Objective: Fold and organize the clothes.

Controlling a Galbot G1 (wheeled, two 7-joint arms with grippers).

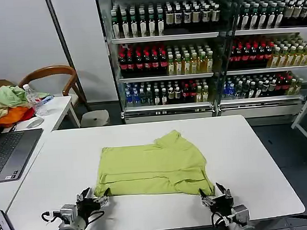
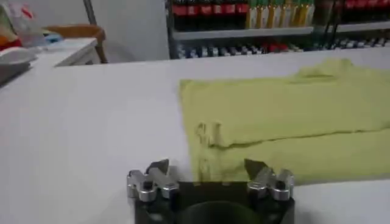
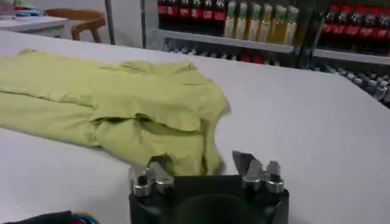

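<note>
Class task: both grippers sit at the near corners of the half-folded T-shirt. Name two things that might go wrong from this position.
1. The T-shirt is already doubled at its near edge. The left gripper, jaws open at the near left corner, might pinch only the top layer, so the fold could slip apart.
2. Near the right gripper, also open, the cloth is bunched and wrinkled. A lift from there could come up uneven and leave the next fold crooked on the table.

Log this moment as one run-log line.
left gripper: open, at T-shirt near-left corner | right gripper: open, at near-right corner | shirt: partly folded on table
</note>
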